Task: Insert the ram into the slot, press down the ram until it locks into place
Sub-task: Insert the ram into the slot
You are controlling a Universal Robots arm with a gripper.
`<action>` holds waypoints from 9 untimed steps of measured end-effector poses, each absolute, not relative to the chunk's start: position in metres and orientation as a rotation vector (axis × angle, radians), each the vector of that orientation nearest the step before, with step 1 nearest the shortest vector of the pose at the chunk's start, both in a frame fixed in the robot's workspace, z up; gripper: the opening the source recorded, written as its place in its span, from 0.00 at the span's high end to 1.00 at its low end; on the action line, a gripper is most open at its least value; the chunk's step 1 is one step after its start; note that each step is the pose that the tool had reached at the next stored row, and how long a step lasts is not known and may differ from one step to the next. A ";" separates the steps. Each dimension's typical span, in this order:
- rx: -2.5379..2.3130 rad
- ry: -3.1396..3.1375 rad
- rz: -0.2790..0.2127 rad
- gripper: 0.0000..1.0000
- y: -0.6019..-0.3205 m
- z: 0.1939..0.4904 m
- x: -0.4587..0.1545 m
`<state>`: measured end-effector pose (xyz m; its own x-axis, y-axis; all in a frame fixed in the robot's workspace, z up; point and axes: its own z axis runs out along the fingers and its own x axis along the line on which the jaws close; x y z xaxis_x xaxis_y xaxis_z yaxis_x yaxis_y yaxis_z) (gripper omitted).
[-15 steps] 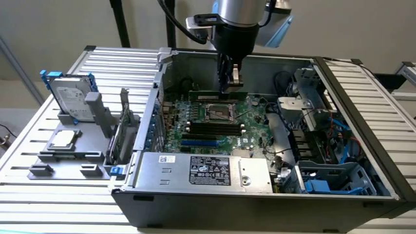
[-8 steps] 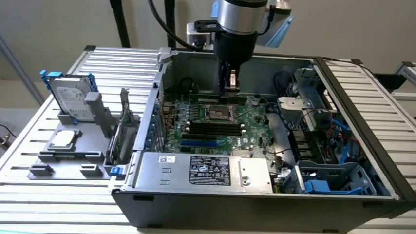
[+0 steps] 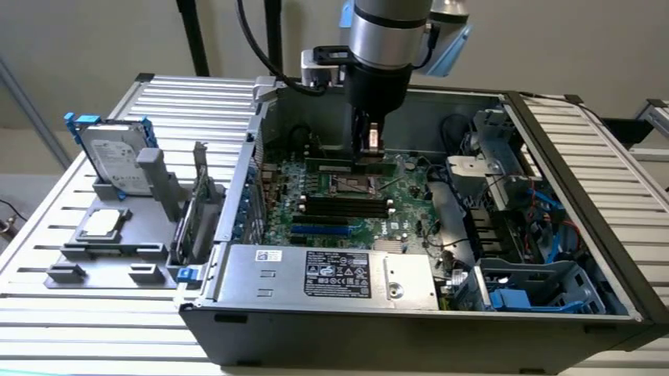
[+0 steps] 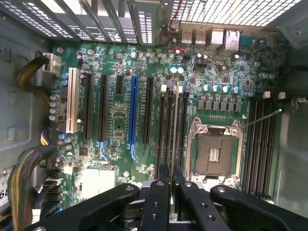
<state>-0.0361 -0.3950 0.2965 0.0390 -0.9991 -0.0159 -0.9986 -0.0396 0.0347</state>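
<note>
A hard drive [image 3: 113, 153] stands in a fixture at the exterior view's left, beside the open computer case [image 3: 418, 333]. Inside the case, the gripper [image 3: 368, 157] clamps the ram [image 3: 330, 165], held on edge over the black slots [image 4: 161, 125] beside the empty processor socket [image 4: 214, 151].

1 × gripper [image 3: 366, 160], with two black fingers [image 4: 162, 192].
1 × ram [image 3: 334, 165], clamped between those fingers.
1 × processor socket [image 4: 214, 151], just beside the gripper.
4 × memory slots [image 4: 261, 144], black with white end clips, across the processor socket from the gripper; at least 3 more [image 4: 161, 130] directly beneath the gripper.
1 × blue slot [image 4: 134, 110], farther out from the gripper.
1 × white slot [image 4: 73, 99], the slot farthest from the gripper.
1 × hard drive [image 3: 115, 157], well apart from the gripper, outside the case [image 3: 418, 329].
</note>
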 end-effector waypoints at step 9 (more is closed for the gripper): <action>2.254 -2.167 -0.056 0.86 -0.396 0.280 -0.035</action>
<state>-0.0349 -0.3960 0.2801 0.0391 -0.9991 -0.0158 -0.9986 -0.0396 0.0347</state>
